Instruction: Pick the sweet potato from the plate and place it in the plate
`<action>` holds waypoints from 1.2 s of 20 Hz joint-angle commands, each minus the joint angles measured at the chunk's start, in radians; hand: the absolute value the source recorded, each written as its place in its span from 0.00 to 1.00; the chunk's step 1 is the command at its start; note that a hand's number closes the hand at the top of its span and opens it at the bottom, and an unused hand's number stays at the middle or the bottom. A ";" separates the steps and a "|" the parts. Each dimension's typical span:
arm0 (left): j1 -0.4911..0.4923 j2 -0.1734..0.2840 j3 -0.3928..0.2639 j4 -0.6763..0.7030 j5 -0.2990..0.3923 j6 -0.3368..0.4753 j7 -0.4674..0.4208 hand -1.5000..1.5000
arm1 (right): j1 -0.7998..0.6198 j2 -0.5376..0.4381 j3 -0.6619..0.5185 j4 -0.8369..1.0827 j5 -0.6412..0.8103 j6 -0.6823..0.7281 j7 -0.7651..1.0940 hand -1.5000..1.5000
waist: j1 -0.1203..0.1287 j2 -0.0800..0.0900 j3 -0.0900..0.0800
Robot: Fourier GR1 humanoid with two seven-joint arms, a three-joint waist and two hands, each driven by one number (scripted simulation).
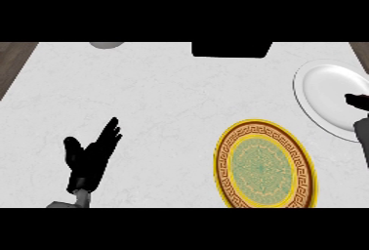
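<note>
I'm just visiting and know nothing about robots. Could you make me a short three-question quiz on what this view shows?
1. True or false: the patterned plate with the yellow rim has food on it.
2. Which plate does the right hand show over? A) the white plate B) the patterned plate
3. Fill in: the left hand rests with fingers ____ at the lower left of the counter.

Key: 1 false; 2 A; 3 open. No sweet potato is visible anywhere.

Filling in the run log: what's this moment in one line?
left robot hand: open, resting | right robot hand: over white plate, fingers unclear | sweet potato: not visible | patterned plate: nothing on it
</note>
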 commanded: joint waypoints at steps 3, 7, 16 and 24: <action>0.014 -0.015 0.007 0.042 0.000 -0.003 -0.027 0.50 | 0.023 0.021 -0.087 -0.068 -0.236 0.019 -0.340 0.00 | -0.004 0.003 0.000; 0.027 0.016 0.018 0.029 -0.003 -0.019 -0.023 0.50 | 0.019 0.048 -0.150 -0.164 -0.374 -0.044 -0.503 0.00 | -0.007 -0.002 -0.001; 0.050 0.024 0.048 -0.030 0.012 -0.028 0.025 0.50 | 0.149 0.107 -0.257 -0.272 -0.722 0.164 -0.787 0.00 | -0.031 -0.016 -0.008; 0.018 -0.005 0.071 0.080 -0.021 -0.033 -0.043 0.50 | 0.410 0.258 -0.129 -0.595 -0.782 0.381 -0.734 0.00 | -0.052 -0.021 -0.011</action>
